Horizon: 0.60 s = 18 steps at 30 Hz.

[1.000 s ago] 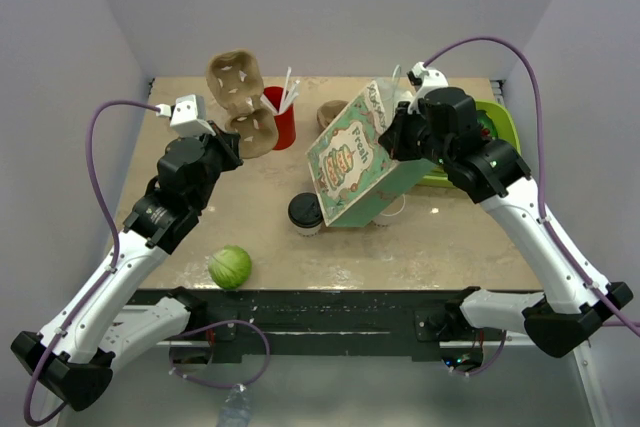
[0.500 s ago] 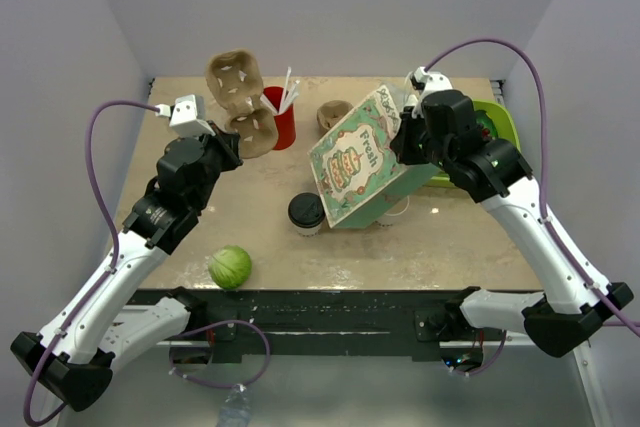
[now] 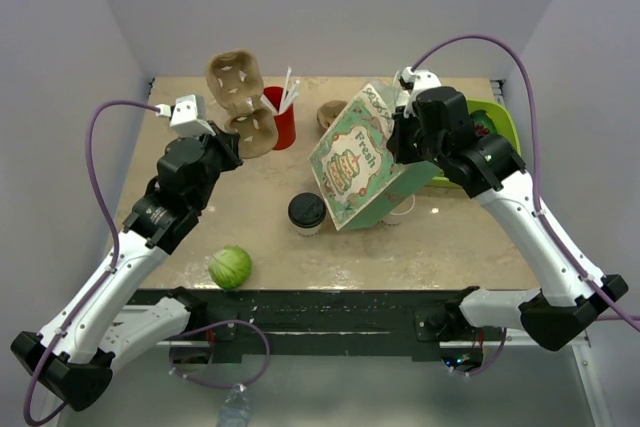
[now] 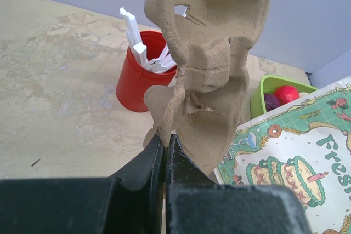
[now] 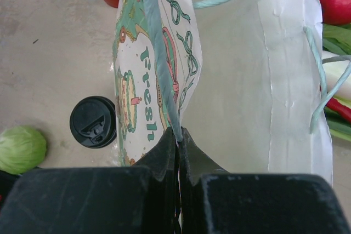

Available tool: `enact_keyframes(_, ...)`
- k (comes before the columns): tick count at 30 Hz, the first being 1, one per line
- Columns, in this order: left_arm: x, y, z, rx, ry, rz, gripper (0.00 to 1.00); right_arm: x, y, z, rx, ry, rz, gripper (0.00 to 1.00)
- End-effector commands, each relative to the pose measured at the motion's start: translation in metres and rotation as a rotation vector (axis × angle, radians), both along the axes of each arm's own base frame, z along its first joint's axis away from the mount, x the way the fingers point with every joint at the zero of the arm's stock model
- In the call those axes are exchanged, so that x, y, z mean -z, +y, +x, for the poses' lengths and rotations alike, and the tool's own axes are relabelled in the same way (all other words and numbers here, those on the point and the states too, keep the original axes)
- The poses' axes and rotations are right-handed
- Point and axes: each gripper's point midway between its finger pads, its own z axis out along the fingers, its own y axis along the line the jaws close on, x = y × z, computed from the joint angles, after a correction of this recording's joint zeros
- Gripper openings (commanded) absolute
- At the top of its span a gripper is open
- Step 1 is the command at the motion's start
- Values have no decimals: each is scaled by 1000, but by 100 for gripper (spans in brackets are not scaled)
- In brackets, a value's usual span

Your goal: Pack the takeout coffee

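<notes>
One beige desk (image 3: pixel 260 197) carries everything we see. Largest on it is the green-and-white printed paper bag (image 3: pixel 355 162), lettered "Fresh" over a cake drawing. It stands tilted, mouth upward, and the right gripper (image 5: pixel 178 135) is pressed together on its light-blue cord handle. The brown moulded-pulp cup carrier (image 3: pixel 240 97) comes next, lifted off the desk at the far left, its lower edge pinched by the left gripper (image 4: pixel 164 142). At the far right sits the lime-green plastic tray (image 3: pixel 503 125) with red and purple items in it, partly hidden behind the right arm.

The takeout coffee (image 3: pixel 306 212), a small white paper cup under a round black plastic lid, stands upright on the desk near the middle, outside the bag and just beside its near-left bottom corner. The bag's tilted printed side leans between the cup and the bag's mouth. The red cup (image 3: pixel 282 127) holding white straws stands beyond, touching or just beside the carrier. One round green lettuce head (image 3: pixel 229 267) lies near the front edge, left of the coffee.
</notes>
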Motion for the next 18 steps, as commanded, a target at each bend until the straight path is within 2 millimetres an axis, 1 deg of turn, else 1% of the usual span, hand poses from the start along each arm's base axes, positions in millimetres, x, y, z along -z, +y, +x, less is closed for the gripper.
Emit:
enact_keyframes(1, -9, 0, 3, -6, -32, -11, 0, -3, 10, 2, -54, -26, -5, 0)
enact_keyframes(5, -8, -1, 4, -3, -31, -11, 0, 5, 11, 5, -38, -16, -38, 0)
enact_keyframes(7, -10, -1, 4, 0, -33, -13, 0, 8, 17, 2, -49, -17, -52, 0)
enact_keyframes(8, -10, -2, 4, 5, -33, -13, 0, 10, 17, 3, -40, -20, -67, 0)
enact_keyframes(9, -10, -2, 4, 6, -34, -14, 0, 11, 24, -1, -57, -21, -79, 0)
enact_keyframes(13, -11, -6, 4, 23, -34, -17, 0, 14, 34, -5, -65, -31, -116, 0)
enact_keyframes(17, -12, -7, 4, 30, -36, -21, 0, 16, 47, -7, -91, -38, -98, 0)
enact_keyframes(18, -12, -8, 4, 32, -36, -23, 0, 17, 53, -7, -105, -41, -80, 0)
